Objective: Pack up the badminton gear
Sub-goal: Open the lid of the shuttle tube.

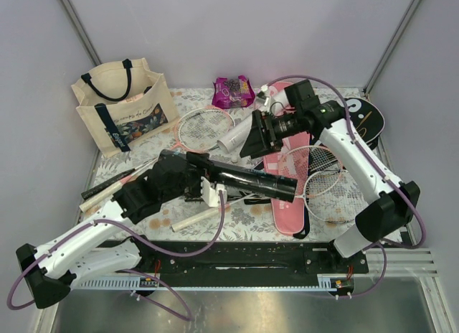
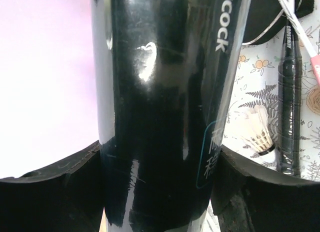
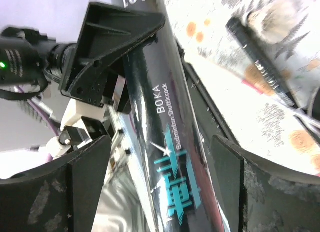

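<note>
My left gripper (image 1: 204,174) (image 2: 160,157) is shut on a long glossy black shuttlecock tube (image 1: 258,181) (image 2: 160,67), held level above the table's middle and pointing right. My right gripper (image 1: 254,137) (image 3: 162,162) is open, its jaws behind and above that tube (image 3: 155,102). A white tube (image 1: 237,139) lies behind it and a racket's pale handle lies in front. A pink-framed racket (image 1: 204,128), two white rackets (image 1: 326,179), a pink cover (image 1: 287,197) and a black cover (image 1: 367,118) lie on the table. A shuttlecock (image 2: 257,134) lies beside a black racket grip (image 2: 290,117).
A cream tote with navy handles (image 1: 125,107) stands upright at the back left. A purple-pink snack packet (image 1: 233,92) lies at the back centre. Thin dark and pale shafts (image 1: 107,188) lie at the left edge. The flowered tablecloth (image 1: 251,218) covers the table.
</note>
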Available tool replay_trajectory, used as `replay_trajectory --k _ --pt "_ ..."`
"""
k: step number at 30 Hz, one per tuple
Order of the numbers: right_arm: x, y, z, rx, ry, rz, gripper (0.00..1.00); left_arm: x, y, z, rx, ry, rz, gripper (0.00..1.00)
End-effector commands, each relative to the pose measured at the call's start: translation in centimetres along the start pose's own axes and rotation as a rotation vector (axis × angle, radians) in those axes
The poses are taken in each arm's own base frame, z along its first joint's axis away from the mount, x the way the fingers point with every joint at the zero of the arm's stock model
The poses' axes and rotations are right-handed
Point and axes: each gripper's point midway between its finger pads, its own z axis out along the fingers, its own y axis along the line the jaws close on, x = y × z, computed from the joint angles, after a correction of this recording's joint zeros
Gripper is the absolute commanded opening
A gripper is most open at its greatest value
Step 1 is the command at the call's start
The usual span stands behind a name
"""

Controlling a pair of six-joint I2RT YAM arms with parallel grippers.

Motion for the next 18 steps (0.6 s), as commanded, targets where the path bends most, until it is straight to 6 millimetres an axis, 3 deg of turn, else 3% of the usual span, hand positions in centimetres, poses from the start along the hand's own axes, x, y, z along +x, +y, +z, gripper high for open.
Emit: replay_trajectory --k 1,7,11,14,18 --pt "-4.1 3.1 -4.5 0.048 -0.254 -0.099 0.9 1.0 3.3 -1.5 -0.197 0.046 -0.218 0.49" --pt "-8.2 3.8 -10.2 0.167 -0.613 -0.106 0.88 3.2 3.3 -2.5 -0.33 0.11 -0.482 0.47" --pt "-8.3 4.8 -12.7 0.19 -0.79 -0.178 0.85 4.5 2.0 -2.9 -0.371 0.152 -0.612 0.46" --pt "-7.6 5.5 -12.5 0.136 -0.799 -0.22 0.81 5.2 1.8 -3.5 -0.424 0.163 -0.705 0.45" --pt "-6.6 6.1 -11.1 0.04 -0.719 -0.224 0.72 4.5 1.1 -3.3 -0.412 0.106 -0.749 0.45"
